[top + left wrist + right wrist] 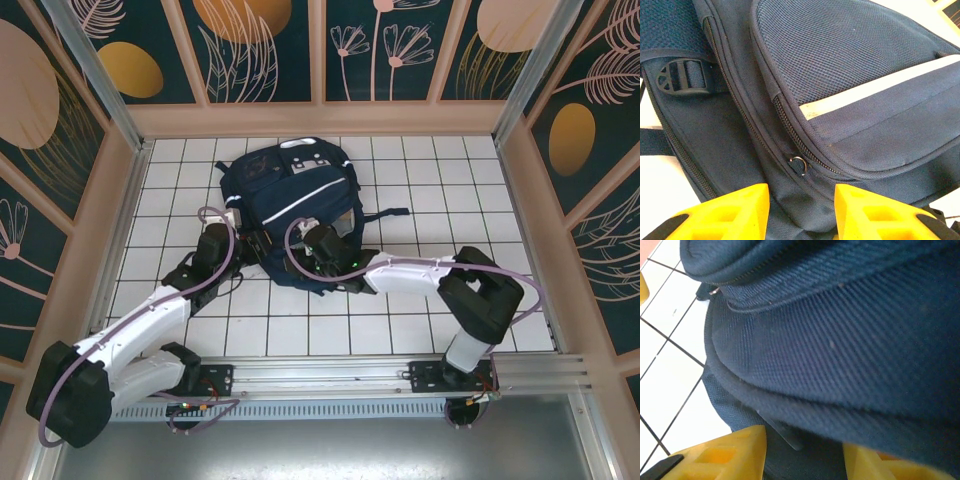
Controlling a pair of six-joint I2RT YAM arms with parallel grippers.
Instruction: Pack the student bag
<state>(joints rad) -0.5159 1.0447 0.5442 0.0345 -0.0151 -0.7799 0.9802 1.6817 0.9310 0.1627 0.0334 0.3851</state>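
Roughly, student bag [290,190] flat, long axis near-to-far, far end perhaps slightly leftward; jaws astride its fabric, grip unclear.

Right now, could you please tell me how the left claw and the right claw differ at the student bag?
On the student bag, the left claw faces the mesh pocket, white stripe and zipper ring; the right claw faces plain fabric. The left claw sits at the bag's near-left corner, the right claw at its near edge. Both have yellow fingers apart with bag fabric between.

One overhead; two wrist close-ups, shared student bag [290,200]
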